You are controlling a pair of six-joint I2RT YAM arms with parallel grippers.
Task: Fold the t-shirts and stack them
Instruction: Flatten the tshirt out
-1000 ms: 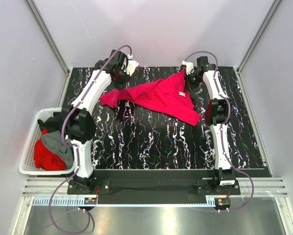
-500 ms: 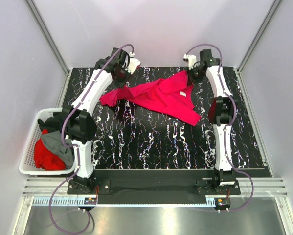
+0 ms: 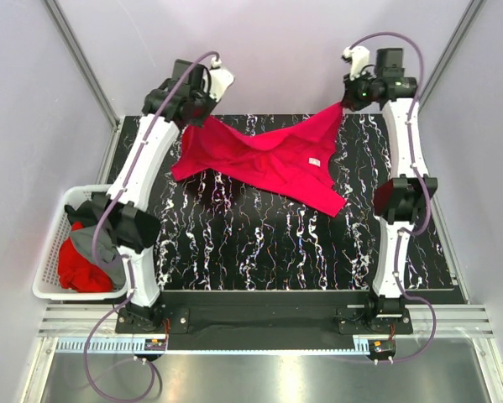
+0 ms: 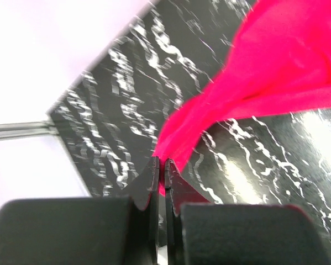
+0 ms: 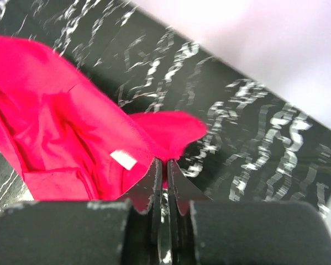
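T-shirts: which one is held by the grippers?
The crimson-pink one: left gripper and right gripper pinch its ends. The red, grey and black ones lie in the basket.

The crimson-pink t-shirt (image 3: 268, 159) is soft matt cloth, the tabletop (image 3: 268, 243) smooth, glossy, the basket (image 3: 48, 252) white plastic.

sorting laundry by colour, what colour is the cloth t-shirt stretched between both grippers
Plain bright crimson-pink; the t-shirt shows best in the top external view.

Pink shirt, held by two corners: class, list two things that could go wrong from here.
The left tool and right tool each pinch a thin edge of the shirt; a corner may slip. Its lower part lies bunched on the table, so it may spread creased.
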